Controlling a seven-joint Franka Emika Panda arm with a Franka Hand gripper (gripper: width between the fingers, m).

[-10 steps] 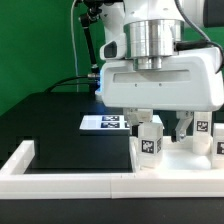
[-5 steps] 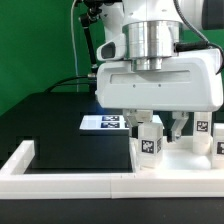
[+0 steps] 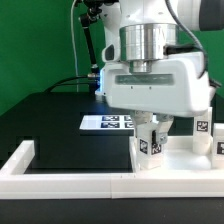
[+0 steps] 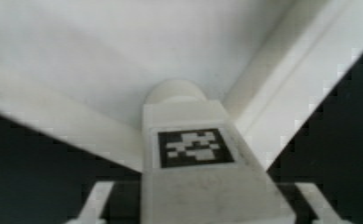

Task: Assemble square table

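Ext. view:
- Item 1, hand (image 3: 155, 128): hangs under the big white wrist housing, pointing down. We see a finger (image 3: 166, 127) against each side of the leg top; they're clenched on it, not merely closing in.
- Item 2, leg block (image 3: 150, 142): short, white, tag facing cam, standing upright on the white slab (image 3: 185, 158) near its corner on the ext. view's left. Long axis vertical, in line w/ the hand's approach. It sits directly beneath the hand, upper end between the fingers.
- Item 3, 2nd leg block (image 3: 203, 128): upright, toward ext. view's right, apart from the hand.
- Item 4, border wall (image 3: 70, 183): long low white, runs along the front, bounds the work area.
- Item 5, marker board (image 3: 106, 123): flat on the black tabletop (image 3: 60, 125), behind, well apart from the hand.

Wrist view:
- Item 2 again, leg block (image 4: 199, 150): fills frame centre, tag sharp enough to read as a pattern, rounded end visible. Slab surface (image 4: 89, 60) behind it.
- Finger (image 4: 96, 203) edges flank the leg on both sides, dark pads pressed against it; leg centred between them.

Our judgement: screwing the leg in turns on the vertical axis staying centred betw. the fingers; alignment looks good.
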